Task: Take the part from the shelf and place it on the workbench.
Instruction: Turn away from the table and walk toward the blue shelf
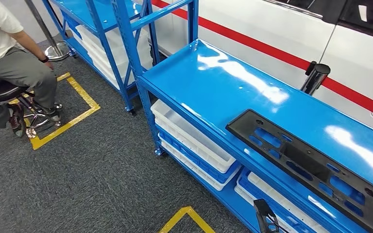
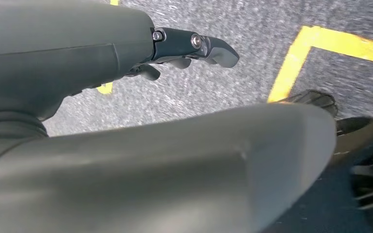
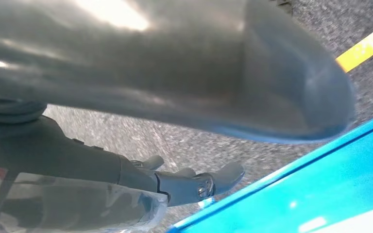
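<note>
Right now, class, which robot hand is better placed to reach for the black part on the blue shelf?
Probably the right robot hand: it hangs beside the blue shelf, fingers apart. The left robot hand hangs over carpet, and the black part lies toward the right.

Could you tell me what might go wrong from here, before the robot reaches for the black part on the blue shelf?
1. The black part lies close to the blue shelf top's front edge, so a clumsy reach could push it off.
2. A seated person is nearby on the walking floor.
3. The right robot hand hangs beside the shelf edge and could bump it.
</note>
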